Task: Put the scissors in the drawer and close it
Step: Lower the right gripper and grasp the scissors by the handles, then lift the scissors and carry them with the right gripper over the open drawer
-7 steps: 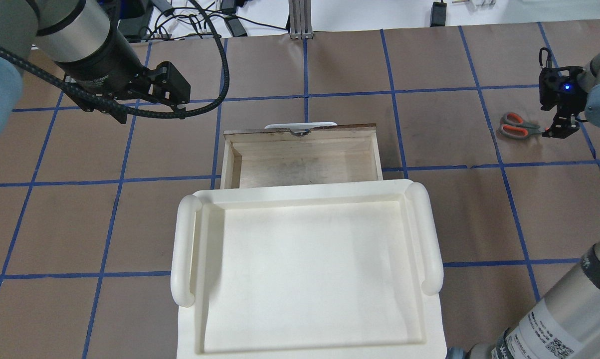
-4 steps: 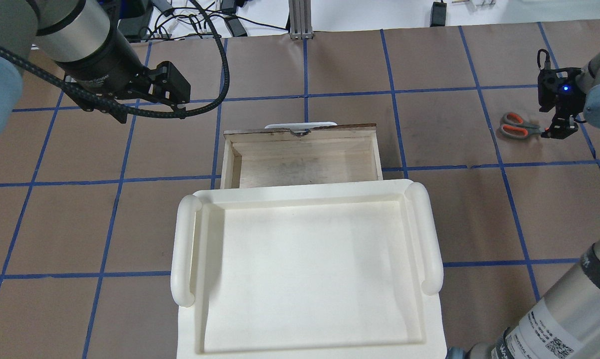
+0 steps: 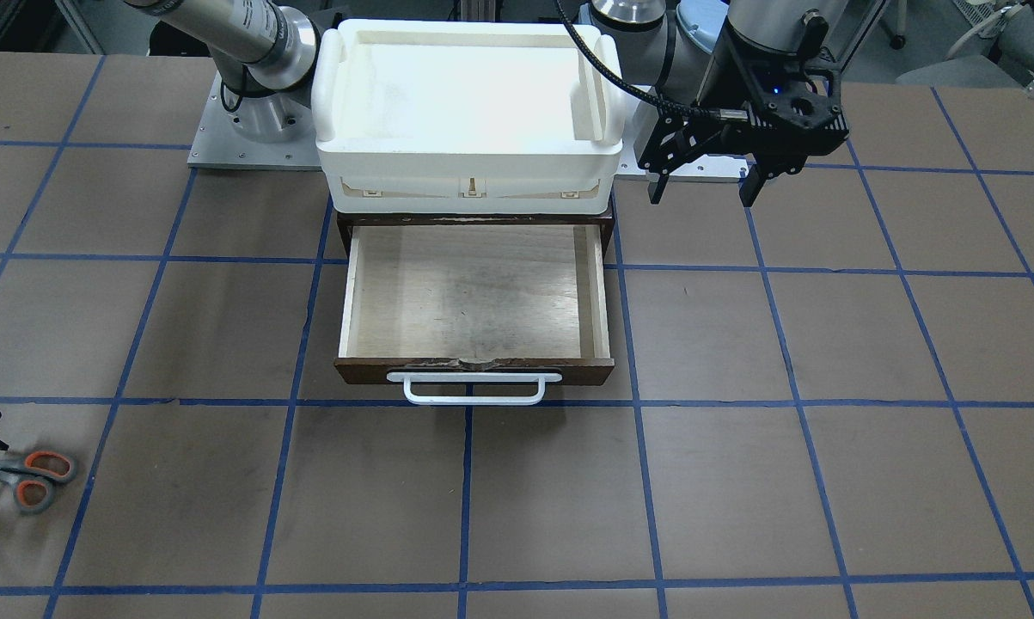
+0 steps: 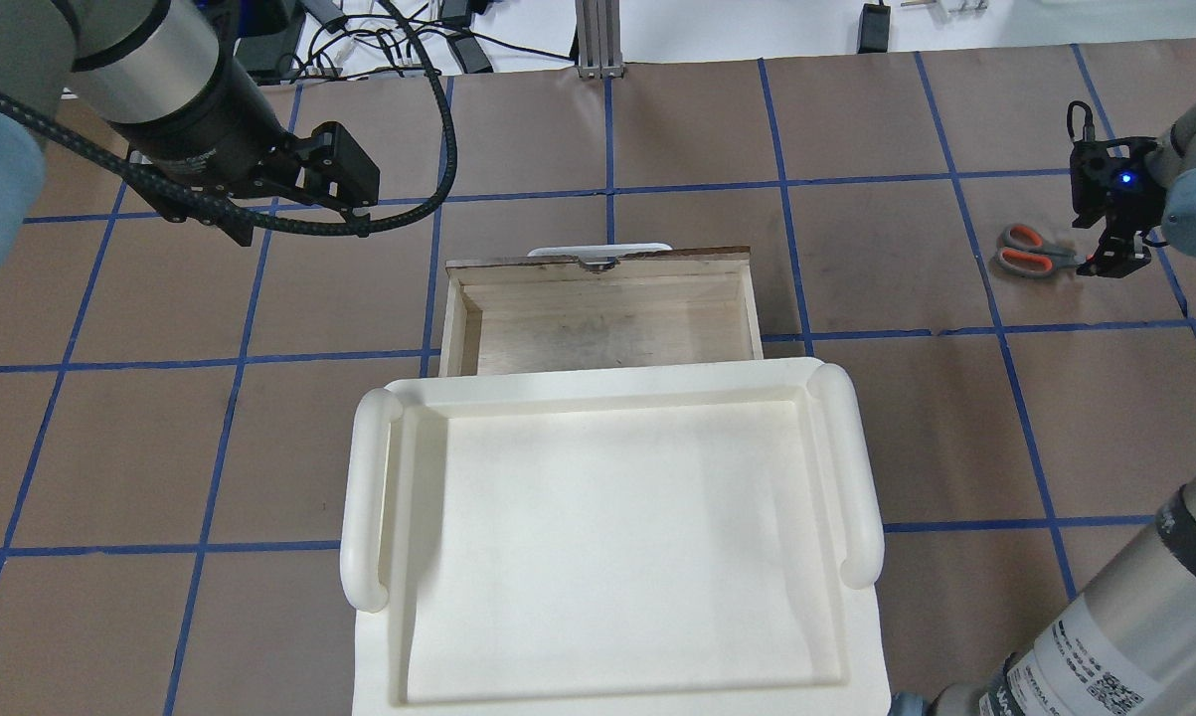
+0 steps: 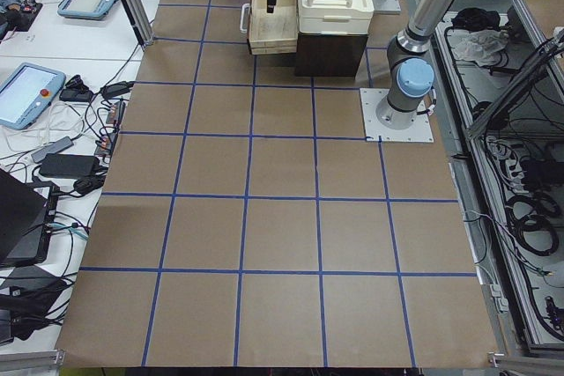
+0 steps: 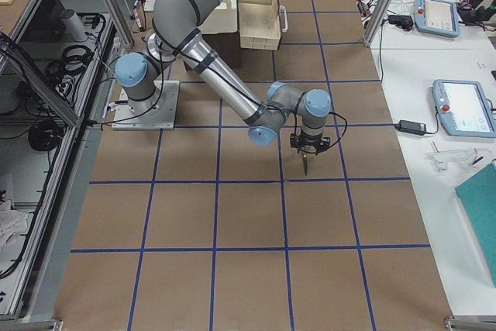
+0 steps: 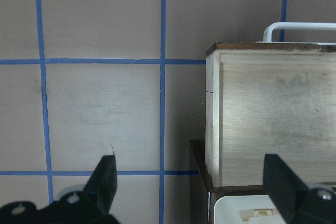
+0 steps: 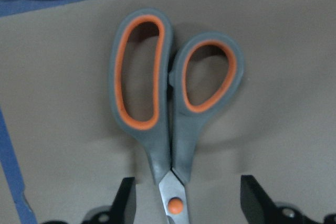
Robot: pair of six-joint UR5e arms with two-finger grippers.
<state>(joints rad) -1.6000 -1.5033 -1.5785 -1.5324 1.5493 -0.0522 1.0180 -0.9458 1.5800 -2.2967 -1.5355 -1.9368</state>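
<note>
The scissors (image 4: 1030, 251) lie flat on the table at the far right, with grey handles lined orange and the blades pointing at my right gripper (image 4: 1114, 261). In the right wrist view the scissors (image 8: 168, 103) fill the frame. The right gripper (image 8: 185, 203) is open, with a finger on each side of the pivot and neither touching it. The drawer (image 4: 598, 261) is pulled open and empty, as the front-facing view (image 3: 474, 292) also shows. My left gripper (image 4: 344, 174) hangs open and empty to the left of the drawer, which shows in the left wrist view (image 7: 273, 119).
A white plastic tray (image 4: 369, 497) sits on top of the dark cabinet that holds the drawer. The drawer's white bar handle (image 3: 474, 391) faces away from the robot. Blue tape lines grid the brown table.
My right gripper has closed slightly over the scissors' blade end. The scissors, the drawer and the left arm have not moved.
</note>
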